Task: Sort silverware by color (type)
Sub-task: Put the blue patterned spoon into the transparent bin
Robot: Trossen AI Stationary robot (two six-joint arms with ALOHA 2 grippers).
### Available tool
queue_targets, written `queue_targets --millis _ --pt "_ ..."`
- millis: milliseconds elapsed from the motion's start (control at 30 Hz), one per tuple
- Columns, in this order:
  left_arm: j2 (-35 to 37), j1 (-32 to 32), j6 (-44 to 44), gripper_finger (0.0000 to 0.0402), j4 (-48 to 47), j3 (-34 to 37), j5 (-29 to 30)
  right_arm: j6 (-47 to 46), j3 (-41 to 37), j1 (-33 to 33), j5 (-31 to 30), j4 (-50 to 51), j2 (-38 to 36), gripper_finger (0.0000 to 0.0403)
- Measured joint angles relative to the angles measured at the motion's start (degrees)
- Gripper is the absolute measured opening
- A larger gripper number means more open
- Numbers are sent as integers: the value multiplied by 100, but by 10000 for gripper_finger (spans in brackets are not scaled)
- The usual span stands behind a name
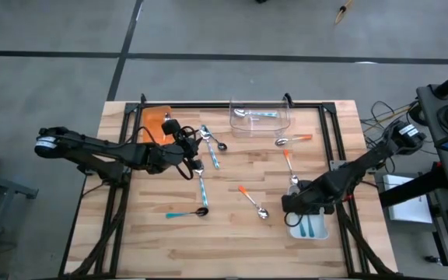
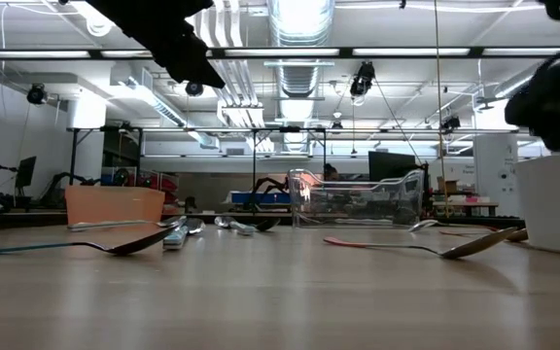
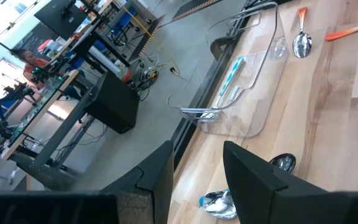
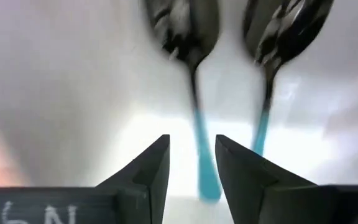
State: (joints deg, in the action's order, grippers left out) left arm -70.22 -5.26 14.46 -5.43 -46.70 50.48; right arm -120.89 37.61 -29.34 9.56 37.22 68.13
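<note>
On the wooden tabletop (image 1: 232,233), high view:

- White tray (image 1: 323,231), near the right edge: two teal-handled spoons (image 1: 310,226) lie in it side by side. The right gripper (image 1: 295,211) hangs just over this tray; its wrist view shows the fingers (image 4: 146,167) parted with nothing between them, the two spoon bowls and teal handles directly beyond.
- Clear tray (image 1: 260,118), far edge, centre: holds one teal-handled spoon (image 1: 257,114); the left wrist view shows its silver bowl (image 3: 199,112) at the tray's near wall.
- Orange tray (image 1: 153,124), far left: partly covered by the left arm, so its contents cannot be told.
- Left gripper (image 1: 192,152): held above a cluster of spoons left of centre, fingers (image 3: 248,174) moderately apart and empty in its wrist view.
- Loose spoons: a teal-handled pair (image 1: 209,148) beside the left gripper, one teal (image 1: 201,187) just below it, one teal (image 1: 185,213) lying crosswise nearer the front; orange-handled ones at centre front (image 1: 253,202), right of centre (image 1: 289,167) and near the clear tray (image 1: 295,140).
- Low view: the orange and clear trays stand along the far edge behind the spoons, the white one close by at the right, and the room beyond is in sight; both grippers sit mostly above the frame.
- Left wrist view only: a person (image 3: 33,62), possibly seated, at a bench beyond the table.
</note>
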Motion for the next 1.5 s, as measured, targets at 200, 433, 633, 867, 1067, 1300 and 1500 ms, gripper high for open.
queue_targets --millis 200,433,633,867,1067,1300,1500 --pt "0 -2 0 121 0 0 0 120 461 0 -232 299 -480 113" --pt "0 -7 -258 121 -59 1 -4 1632 1104 259 -1507 292 -721 97" --pt "0 -17 -1177 121 -396 0 -244 3406 1554 976 -1552 308 -633 87" --pt "0 -22 -2313 121 -981 0 -1230 5568 1962 1898 -1357 317 -509 83" --pt "0 -22 -3194 121 -1579 0 -1920 7019 2149 2476 -1369 298 -330 81" --pt "0 -22 -2664 121 -2330 52 -3102 8302 2186 2715 -1802 225 13 79" --pt "-21 0 -1841 121 -2288 193 -4719 8952 2027 2715 -2293 -620 329 79"
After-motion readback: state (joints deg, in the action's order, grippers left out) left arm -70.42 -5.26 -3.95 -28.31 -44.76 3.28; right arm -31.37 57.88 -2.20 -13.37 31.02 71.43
